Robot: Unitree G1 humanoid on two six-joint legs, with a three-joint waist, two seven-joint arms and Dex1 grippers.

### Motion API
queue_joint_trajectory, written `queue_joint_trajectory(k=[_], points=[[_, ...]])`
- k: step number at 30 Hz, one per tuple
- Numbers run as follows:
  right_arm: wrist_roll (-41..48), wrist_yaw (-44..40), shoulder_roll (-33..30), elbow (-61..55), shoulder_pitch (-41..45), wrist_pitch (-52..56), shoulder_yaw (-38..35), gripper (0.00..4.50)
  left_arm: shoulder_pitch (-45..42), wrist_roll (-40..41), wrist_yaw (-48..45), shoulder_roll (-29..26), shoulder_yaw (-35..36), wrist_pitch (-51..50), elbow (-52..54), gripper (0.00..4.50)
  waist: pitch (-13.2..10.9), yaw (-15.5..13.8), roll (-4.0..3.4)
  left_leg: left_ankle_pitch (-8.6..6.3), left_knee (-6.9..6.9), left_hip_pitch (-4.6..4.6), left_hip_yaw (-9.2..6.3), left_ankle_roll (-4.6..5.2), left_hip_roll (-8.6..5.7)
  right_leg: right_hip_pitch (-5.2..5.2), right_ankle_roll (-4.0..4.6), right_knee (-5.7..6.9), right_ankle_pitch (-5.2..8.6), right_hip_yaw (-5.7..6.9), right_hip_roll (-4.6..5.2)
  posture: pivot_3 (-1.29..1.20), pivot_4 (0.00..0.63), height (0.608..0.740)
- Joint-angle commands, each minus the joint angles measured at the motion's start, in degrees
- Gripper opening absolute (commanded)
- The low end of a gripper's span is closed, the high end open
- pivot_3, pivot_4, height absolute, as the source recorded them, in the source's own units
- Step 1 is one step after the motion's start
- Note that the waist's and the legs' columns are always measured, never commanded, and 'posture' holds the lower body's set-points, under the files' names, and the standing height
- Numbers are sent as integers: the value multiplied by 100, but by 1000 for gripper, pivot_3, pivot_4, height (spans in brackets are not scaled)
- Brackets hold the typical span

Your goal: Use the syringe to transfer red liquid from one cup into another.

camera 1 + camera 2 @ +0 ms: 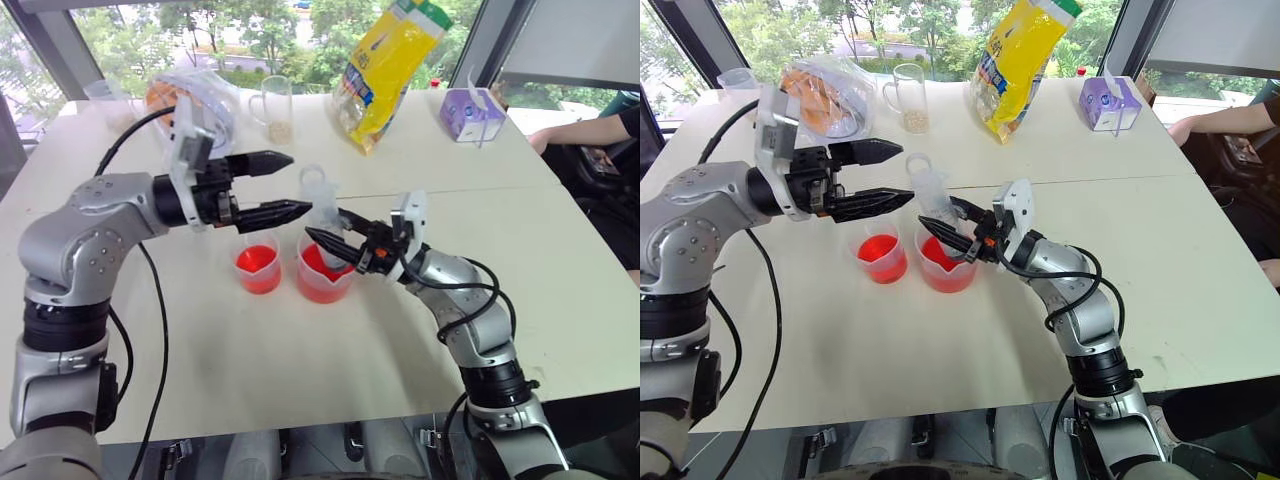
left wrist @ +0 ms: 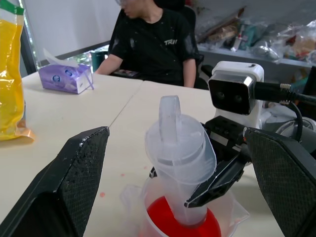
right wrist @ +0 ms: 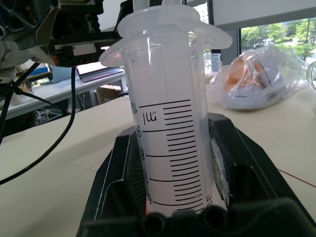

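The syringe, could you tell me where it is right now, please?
In the left eye view the syringe stands upright at table centre in the spouted cup, held by the right gripper, beside the smaller cup.

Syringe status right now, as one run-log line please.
syringe: upright, tip in spouted cup | right gripper: shut on barrel | left gripper: open beside plunger top | small cup: holds red liquid
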State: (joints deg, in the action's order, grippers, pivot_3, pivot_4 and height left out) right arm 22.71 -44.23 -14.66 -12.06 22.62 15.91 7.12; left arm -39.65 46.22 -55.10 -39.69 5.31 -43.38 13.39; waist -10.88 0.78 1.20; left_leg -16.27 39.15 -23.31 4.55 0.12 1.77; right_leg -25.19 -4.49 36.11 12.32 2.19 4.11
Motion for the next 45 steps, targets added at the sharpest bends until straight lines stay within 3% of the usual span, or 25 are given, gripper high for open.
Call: queue_joint_trajectory(k=[1,9,12,19,45], points=[[-18,-43,-46,-75,-80,53,139,1390,-160,50,-27,48,51,33,21,4500,0,-3,0,0,0,0,0,0,0,0,0,0,0,0,0,0,150,740],[-34,-22,-50,-168,6,66,219,1390,-130,103,-33,122,40,-44,16,4500,0,-2,1,0,0,0,0,0,0,1,0,0,0,0,0,0,150,740],[-56,-32,-75,-180,29,61,246,1390,-101,70,-15,158,-3,-55,4,3586,0,0,1,0,0,1,0,0,0,1,0,0,0,0,0,0,150,740],[-54,-34,-112,-213,60,107,263,1390,-40,41,-46,153,-39,-72,27,54,0,0,1,0,0,1,0,0,0,0,0,0,0,0,0,0,150,740],[-20,-287,-326,-233,59,585,551,1390,-808,-263,-156,-140,239,225,-449,54,0,-4,0,0,0,-1,0,0,-1,-1,0,0,0,0,0,0,150,740]])
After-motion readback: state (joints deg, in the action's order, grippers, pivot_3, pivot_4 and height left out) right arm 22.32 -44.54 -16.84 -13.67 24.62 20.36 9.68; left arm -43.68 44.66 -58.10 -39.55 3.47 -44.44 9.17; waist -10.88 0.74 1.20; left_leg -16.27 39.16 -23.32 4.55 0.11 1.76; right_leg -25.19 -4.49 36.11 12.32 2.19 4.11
